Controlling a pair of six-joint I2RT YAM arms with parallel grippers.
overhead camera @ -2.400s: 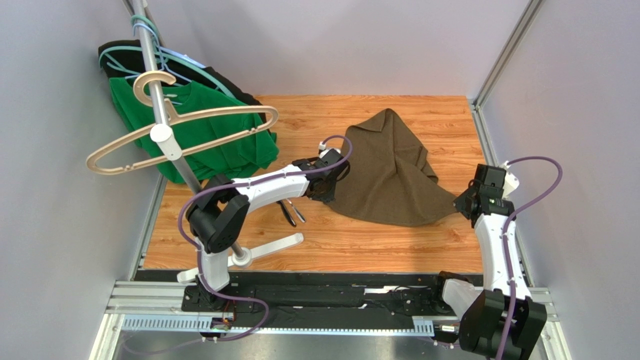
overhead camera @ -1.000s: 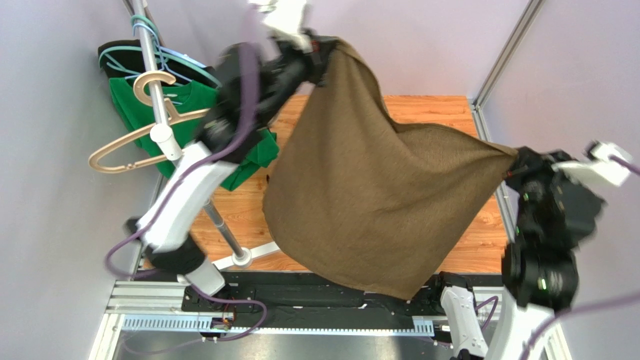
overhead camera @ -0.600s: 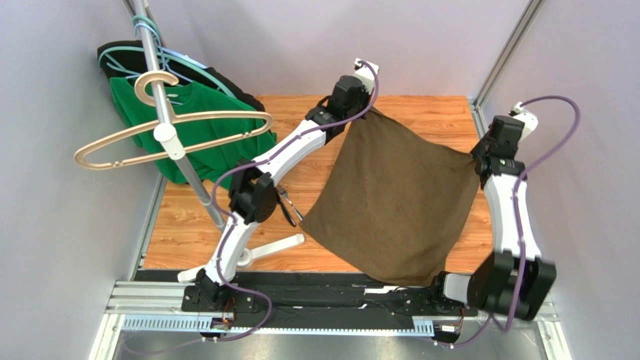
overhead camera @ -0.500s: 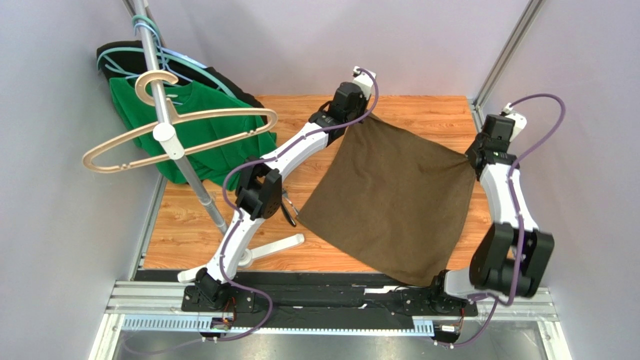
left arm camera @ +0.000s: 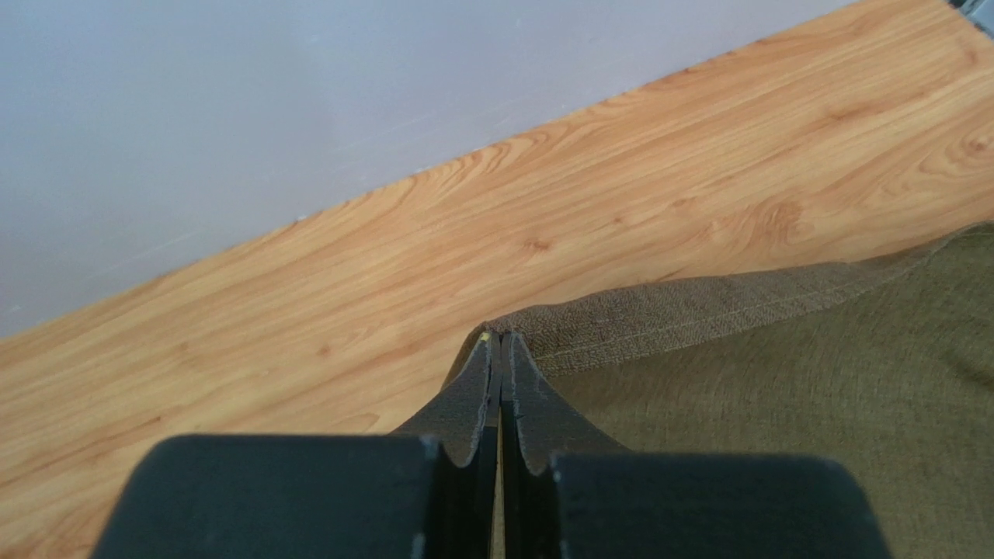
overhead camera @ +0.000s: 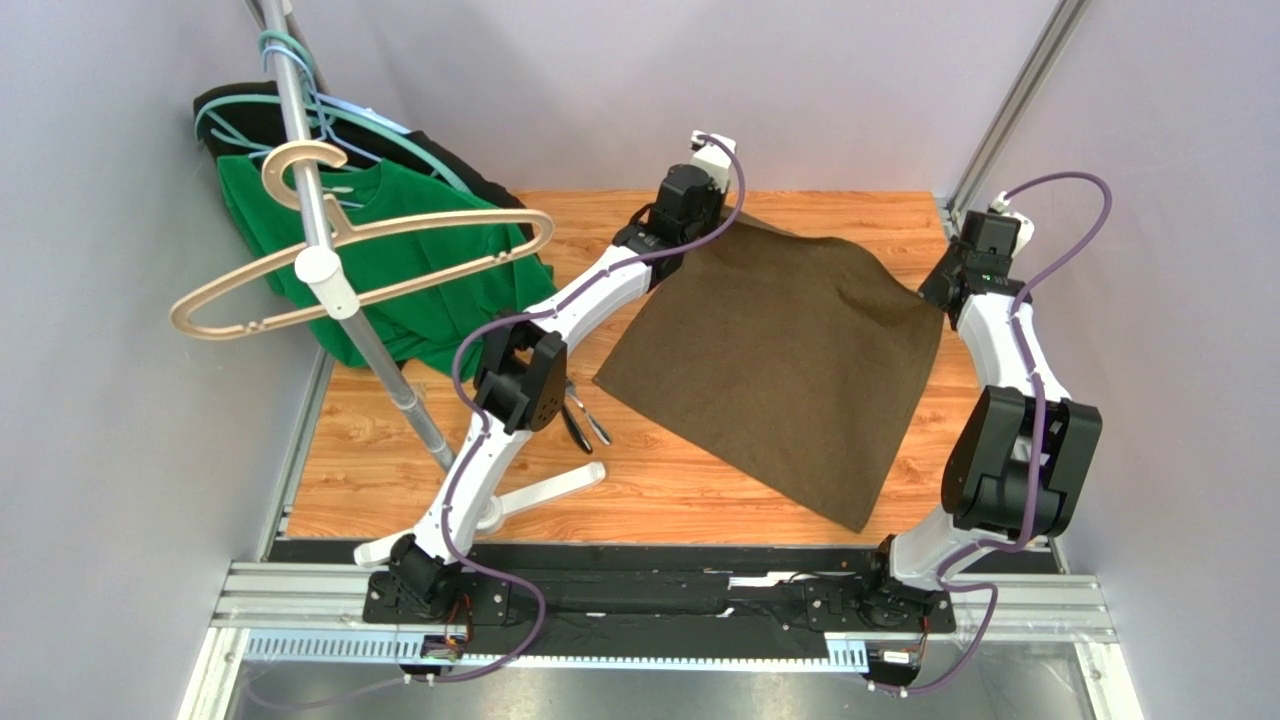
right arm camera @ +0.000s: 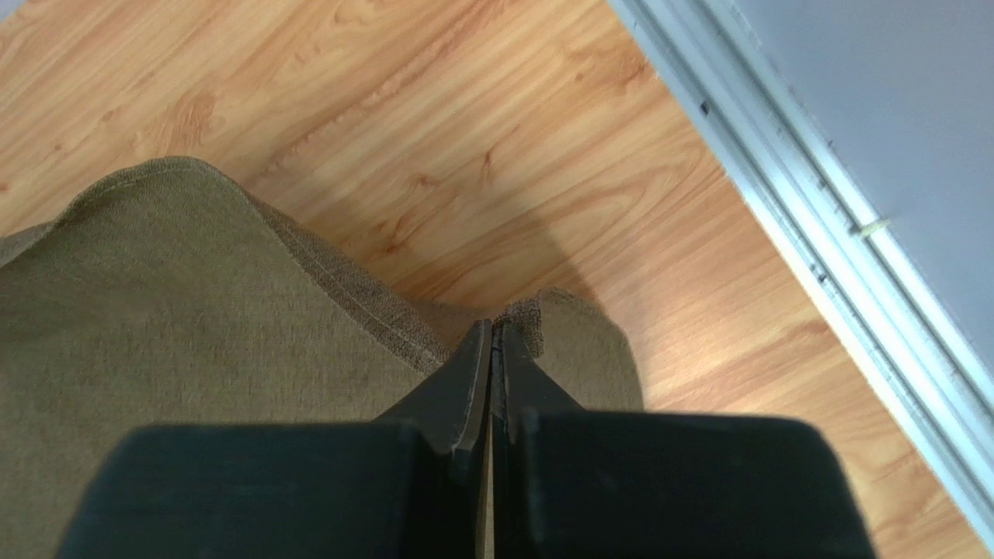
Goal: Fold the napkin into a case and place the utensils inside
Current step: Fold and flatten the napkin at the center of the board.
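The olive-brown napkin is spread as a tilted square, its near part on the wooden table and its far edge held up. My left gripper is shut on its far left corner. My right gripper is shut on its far right corner, low over the table by the right wall. The cloth also fills the lower part of both wrist views. The dark-handled utensils lie on the table left of the napkin, partly hidden under my left arm.
A metal rack pole with a tan hanger stands at the left. A green shirt and a black garment lie behind it. A metal rail runs along the right wall.
Both grippers have lowered the napkin from hanging stretched in the air to resting with its near part on the table, the far corners still held up, and have moved toward the far edge. The cloth has flattened out.
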